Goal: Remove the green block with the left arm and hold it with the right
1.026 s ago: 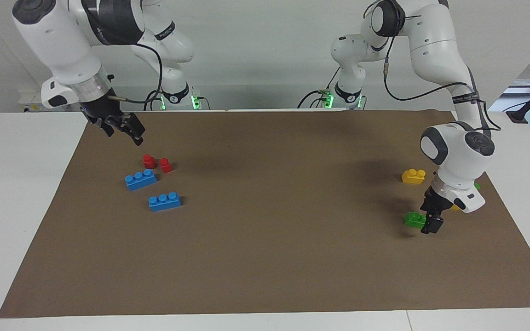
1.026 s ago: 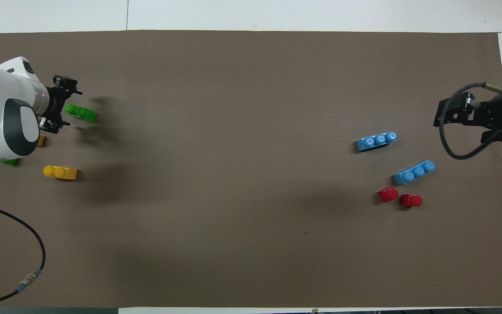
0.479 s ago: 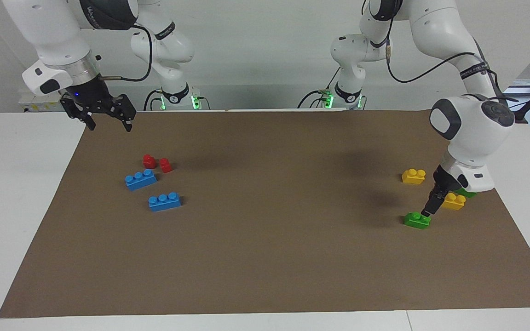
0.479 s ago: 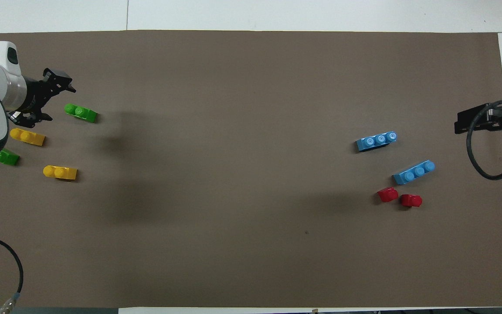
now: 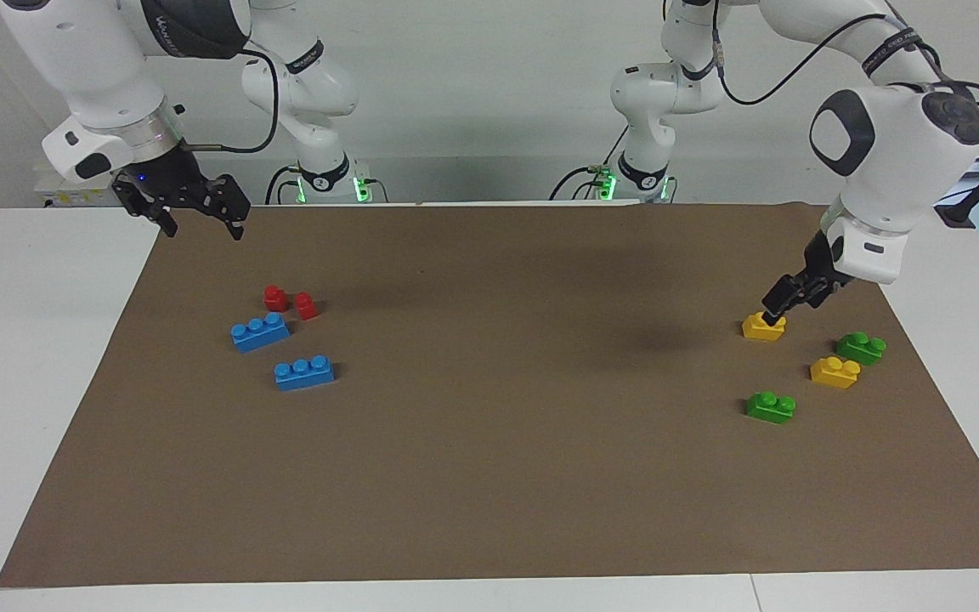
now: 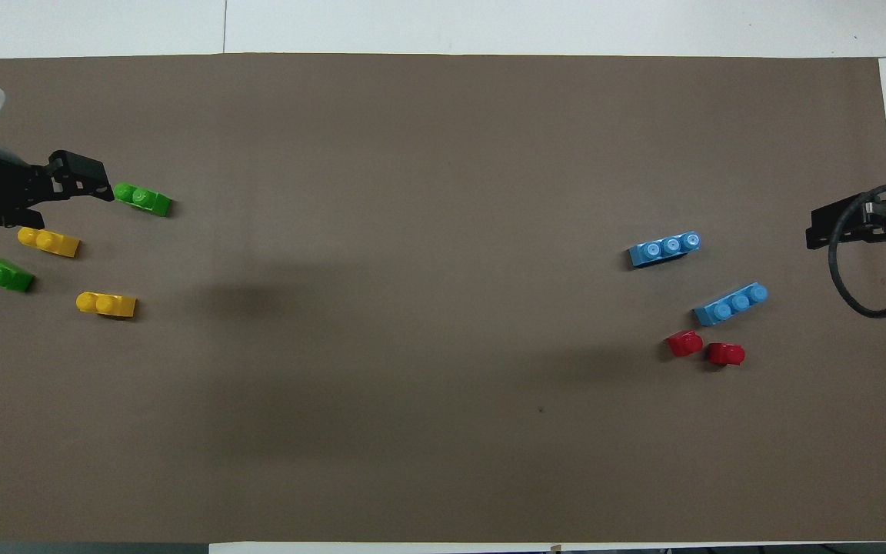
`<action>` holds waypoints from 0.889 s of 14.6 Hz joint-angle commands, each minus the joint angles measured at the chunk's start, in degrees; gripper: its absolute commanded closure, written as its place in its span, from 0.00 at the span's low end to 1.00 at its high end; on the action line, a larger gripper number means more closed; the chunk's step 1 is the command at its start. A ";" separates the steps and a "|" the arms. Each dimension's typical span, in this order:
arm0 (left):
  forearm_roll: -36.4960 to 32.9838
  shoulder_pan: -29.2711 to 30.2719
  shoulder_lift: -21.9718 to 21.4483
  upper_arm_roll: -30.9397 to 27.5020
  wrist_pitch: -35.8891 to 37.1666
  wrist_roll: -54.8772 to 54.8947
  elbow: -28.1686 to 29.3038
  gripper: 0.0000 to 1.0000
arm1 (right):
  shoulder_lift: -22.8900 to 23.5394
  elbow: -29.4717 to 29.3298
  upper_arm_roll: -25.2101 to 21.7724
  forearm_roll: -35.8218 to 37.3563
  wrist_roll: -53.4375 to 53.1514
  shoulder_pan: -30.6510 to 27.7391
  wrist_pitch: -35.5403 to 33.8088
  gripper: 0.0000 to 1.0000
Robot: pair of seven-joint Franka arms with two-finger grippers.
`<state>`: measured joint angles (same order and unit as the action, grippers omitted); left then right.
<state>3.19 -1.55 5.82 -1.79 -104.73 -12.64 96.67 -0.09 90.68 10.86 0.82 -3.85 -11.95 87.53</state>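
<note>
Two white robot arms above a brown mat, neither grasping anything.
Small bright green plastic two-stud block point(image 5: 770, 407) lies near yellow blocks; left gripper point(image 5: 783, 302) fingers open, right gripper point(image 5: 195, 210) spread, waiting.

I am working in a robotics lab: two white arms point(image 5: 872, 170) bolted at a white table point(image 5: 22, 357), green-lit bases point(image 5: 328, 183) beside a brown mat point(image 5: 489, 476) on it, cabling, plain walls.
</note>
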 commanded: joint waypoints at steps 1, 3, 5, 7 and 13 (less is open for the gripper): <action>-0.99 -0.65 -4.75 -0.32 6.89 7.95 0.09 0.00 | -0.17 0.37 0.22 0.15 0.25 -1.06 -0.69 0.00; -0.91 -0.65 -6.69 -0.14 10.32 11.31 0.09 0.00 | -0.08 0.29 0.30 0.15 -1.16 -1.06 -0.43 0.00; -0.91 -1.00 -7.40 -0.14 13.14 12.11 0.18 0.00 | -0.08 0.28 0.30 0.15 -1.43 -0.97 -0.34 0.00; -0.91 -1.35 -7.49 -0.14 16.04 12.55 0.01 0.00 | -0.08 0.28 0.30 0.15 -1.60 -0.71 -0.25 0.00; -2.49 -1.44 -8.28 -0.14 16.85 14.84 -0.08 0.00 | -0.08 0.20 0.39 0.15 -3.10 -0.27 -0.34 0.00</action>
<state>2.09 -2.49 -1.44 -1.59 -88.65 1.14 96.42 -0.09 90.81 10.95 0.82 -5.66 -12.09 87.53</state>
